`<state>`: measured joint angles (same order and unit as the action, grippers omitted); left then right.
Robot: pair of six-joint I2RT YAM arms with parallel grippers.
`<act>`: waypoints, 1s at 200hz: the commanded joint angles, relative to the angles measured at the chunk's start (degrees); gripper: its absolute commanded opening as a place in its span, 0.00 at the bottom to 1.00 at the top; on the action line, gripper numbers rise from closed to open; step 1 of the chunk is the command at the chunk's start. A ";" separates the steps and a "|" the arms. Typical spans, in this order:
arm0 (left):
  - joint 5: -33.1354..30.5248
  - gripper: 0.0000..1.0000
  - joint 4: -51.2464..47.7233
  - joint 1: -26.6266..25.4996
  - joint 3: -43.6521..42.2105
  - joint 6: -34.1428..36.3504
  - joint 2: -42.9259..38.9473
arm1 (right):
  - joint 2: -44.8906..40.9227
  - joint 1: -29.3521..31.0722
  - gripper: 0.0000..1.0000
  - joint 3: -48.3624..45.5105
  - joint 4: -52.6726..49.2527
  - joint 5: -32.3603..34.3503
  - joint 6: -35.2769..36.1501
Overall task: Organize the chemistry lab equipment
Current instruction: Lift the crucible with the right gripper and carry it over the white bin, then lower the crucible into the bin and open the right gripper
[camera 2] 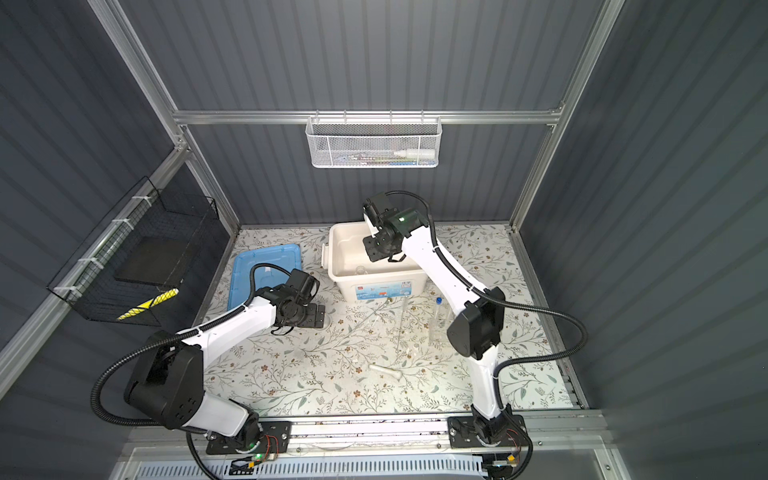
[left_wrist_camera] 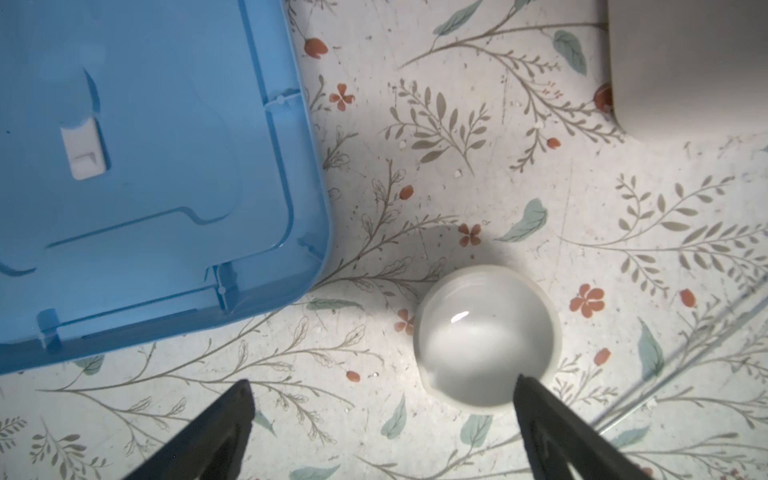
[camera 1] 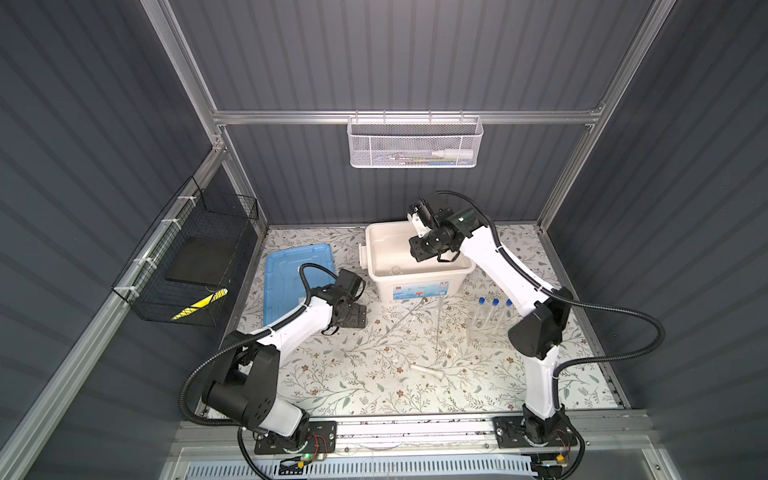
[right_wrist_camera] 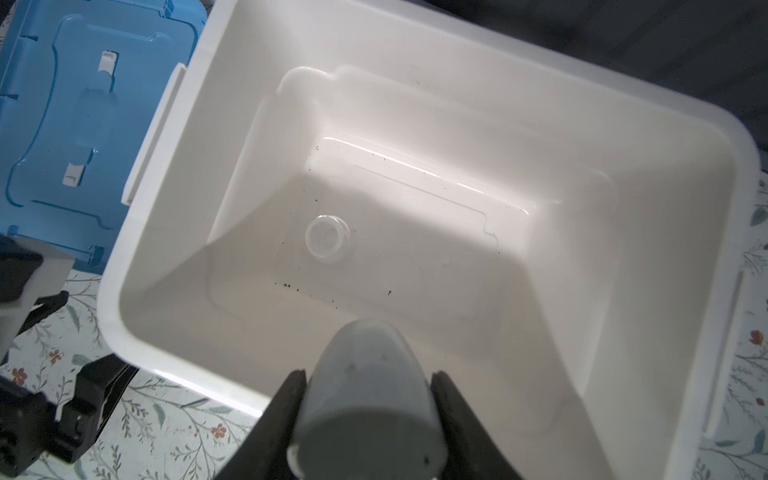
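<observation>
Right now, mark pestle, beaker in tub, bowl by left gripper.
white pestle [camera 1: 426, 370]: in a top view, mid-shaft.
small clear beaker [right_wrist_camera: 327, 238]: right wrist view, inside its rim.
small white bowl [left_wrist_camera: 486, 332]: left wrist view, its centre.

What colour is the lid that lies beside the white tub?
Light blue lid; the left wrist view shows it best.

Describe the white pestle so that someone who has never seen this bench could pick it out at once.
Start at the big white tub at the back of the floral mat and come toward the front edge, past the thin rods. There the pestle lies flat, alone. Unlike the long, thin rods, it is short, stout and opaque white, flaring at one end.
</observation>
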<state>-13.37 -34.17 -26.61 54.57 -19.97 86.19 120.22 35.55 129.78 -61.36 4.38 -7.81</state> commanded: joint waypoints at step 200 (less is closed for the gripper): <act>1.99 0.96 1.05 0.33 0.95 2.10 2.23 | 11.81 -11.36 0.39 1.46 -10.63 -0.30 2.28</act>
<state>-12.32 -33.12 -26.61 54.59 -18.63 88.05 130.21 25.21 131.35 -69.25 3.05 -6.28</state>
